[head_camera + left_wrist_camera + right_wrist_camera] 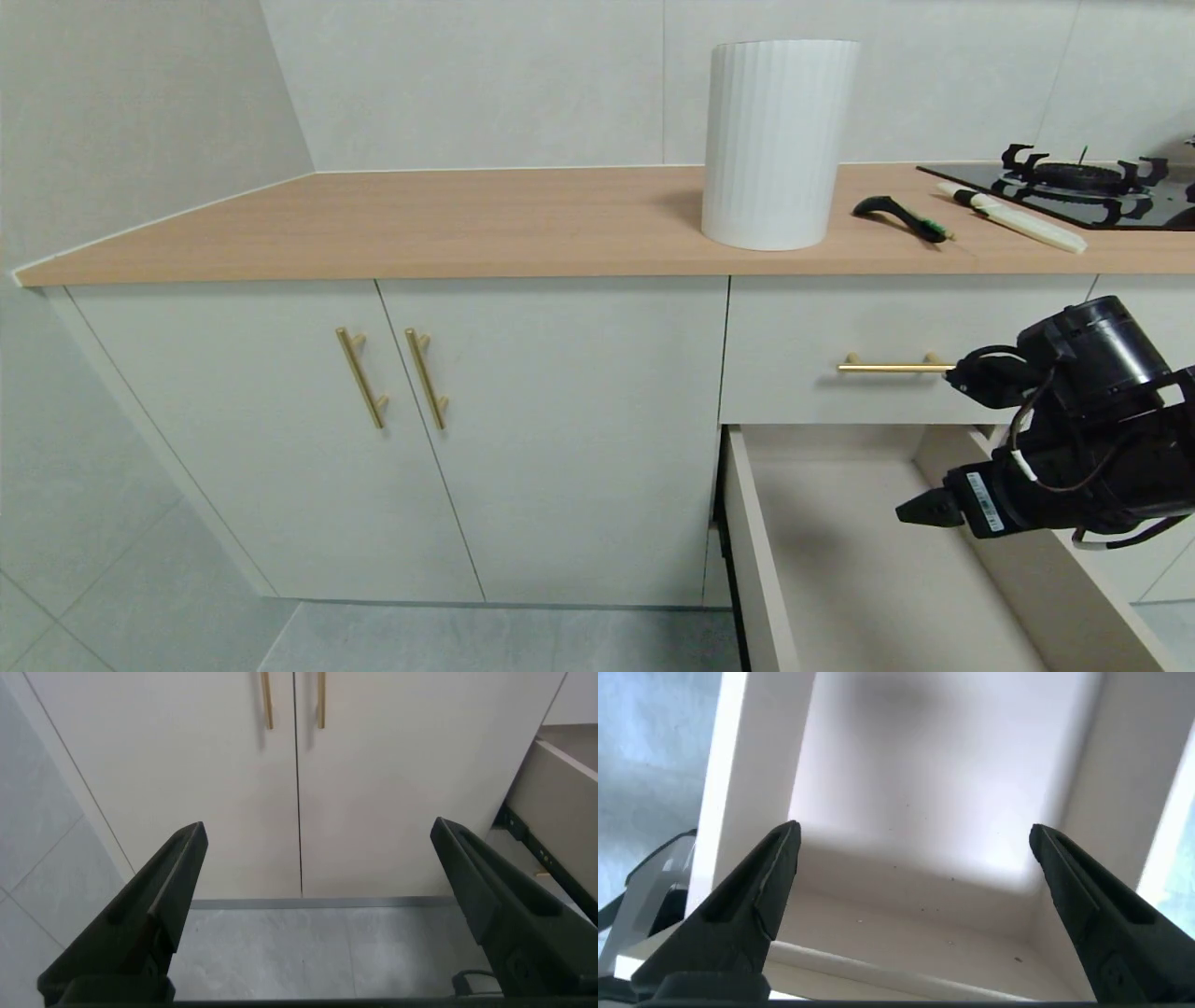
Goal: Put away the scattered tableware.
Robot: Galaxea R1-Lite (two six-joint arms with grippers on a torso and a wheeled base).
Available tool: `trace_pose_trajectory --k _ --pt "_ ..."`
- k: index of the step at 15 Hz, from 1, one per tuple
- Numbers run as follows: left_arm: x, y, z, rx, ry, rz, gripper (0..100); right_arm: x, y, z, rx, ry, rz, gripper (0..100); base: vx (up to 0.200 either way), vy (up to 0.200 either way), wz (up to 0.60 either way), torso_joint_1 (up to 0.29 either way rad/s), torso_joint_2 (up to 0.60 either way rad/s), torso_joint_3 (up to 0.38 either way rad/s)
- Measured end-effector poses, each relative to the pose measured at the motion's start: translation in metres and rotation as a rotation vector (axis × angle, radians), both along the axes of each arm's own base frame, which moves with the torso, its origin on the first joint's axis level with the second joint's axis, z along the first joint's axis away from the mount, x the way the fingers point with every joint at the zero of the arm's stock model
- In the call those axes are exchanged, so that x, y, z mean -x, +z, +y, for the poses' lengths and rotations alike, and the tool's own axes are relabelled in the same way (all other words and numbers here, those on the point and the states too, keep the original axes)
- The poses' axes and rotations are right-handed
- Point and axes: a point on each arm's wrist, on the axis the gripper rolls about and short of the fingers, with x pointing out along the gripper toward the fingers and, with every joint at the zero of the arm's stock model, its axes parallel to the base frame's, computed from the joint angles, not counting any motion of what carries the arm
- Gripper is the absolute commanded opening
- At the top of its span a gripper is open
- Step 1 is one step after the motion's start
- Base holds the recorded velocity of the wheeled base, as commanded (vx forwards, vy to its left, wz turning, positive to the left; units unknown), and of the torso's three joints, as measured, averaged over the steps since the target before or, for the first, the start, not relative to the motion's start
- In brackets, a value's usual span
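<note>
**A:** Where does the tableware lie?

**B:** 2 pieces lie on the right part of the wooden countertop (420,224). One is a black utensil (901,217) with a green tip. Just beside it is a long cream utensil (1013,217), which lies along the near edge of the black gas hob (1074,187). A white ribbed container (777,145) stands upright to their left.

**A:** And the grippers?

**B:** The right gripper (913,835) hangs over the open drawer (756,551) below that part of the counter, its fingers spread wide apart. The left gripper (318,831) is low, near the floor, and faces the 2 closed cabinet doors (187,756). Its fingers are also wide apart.

**A:** What lies around the drawer?

**B:** A closed drawer (812,327) with a brass bar handle (892,368) sits directly above it.
</note>
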Motion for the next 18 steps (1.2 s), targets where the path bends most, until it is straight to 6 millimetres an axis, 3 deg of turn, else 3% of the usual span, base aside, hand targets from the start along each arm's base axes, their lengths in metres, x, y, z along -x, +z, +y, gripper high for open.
trace_pose_trajectory --k 5,14,18 --pt "0.0 0.0 0.0 0.0 0.0 0.0 100 0.0025 0.0007 -0.0013 -0.012 -0.003 -0.049 100 0.0 0.0 0.0 0.053 -0.18 -0.189" --pt "0.0 0.0 0.0 0.0 0.0 0.0 100 0.0033 0.0012 -0.0015 -0.011 -0.003 -0.053 100 0.0 0.0 0.0 0.148 -0.48 -0.301" --pt "0.0 0.0 0.0 0.0 -0.001 0.0 100 -0.0025 0.0051 0.0007 -0.034 0.001 -0.135 100 0.0 0.0 0.0 0.078 -0.2 -0.12"
